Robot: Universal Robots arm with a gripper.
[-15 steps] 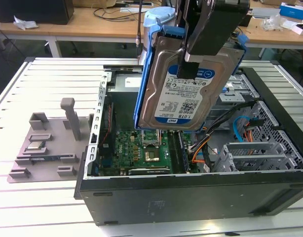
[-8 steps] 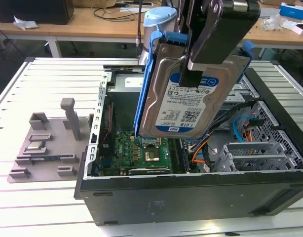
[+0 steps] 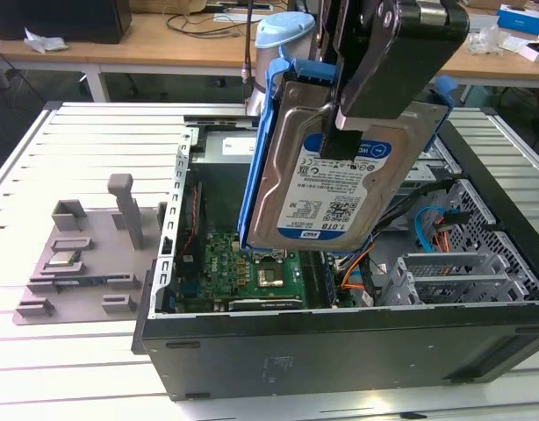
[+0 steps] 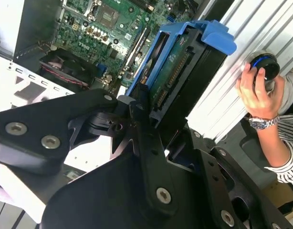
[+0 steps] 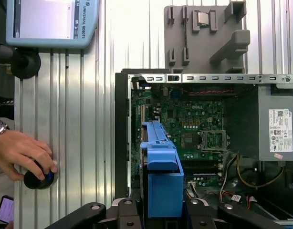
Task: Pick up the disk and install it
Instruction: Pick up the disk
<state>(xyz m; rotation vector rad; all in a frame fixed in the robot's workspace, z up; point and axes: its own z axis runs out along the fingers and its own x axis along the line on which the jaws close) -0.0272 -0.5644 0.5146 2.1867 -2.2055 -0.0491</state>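
On the ribbed grey aluminium table [image 3: 94, 132] lies the open black metal computer case [image 3: 340, 351]. Above it hangs the disk [image 3: 340, 193], a flat silver-metal hard drive with a blue-and-white label and a blue plastic rail frame. It is tilted, with the jaws closed across its labelled face and back. My first worry is the case itself, because brought down at this tilt the frame could catch a wall or the grey drive cage. If the grasp slipped, the disk would drop onto the green circuit board [image 3: 252, 263] directly beneath. The orange and blue cables [image 3: 432, 232] near its lower corner could get pinched. From the exterior view the disk blocks the bay behind it, so I cannot pick out the slot. In both wrist views the black linkage covers the disk's near end, hiding how much pad bears on it. A person's hand [image 5: 22, 152] on a small black knob [image 5: 39, 179] is cut off at the wrist.
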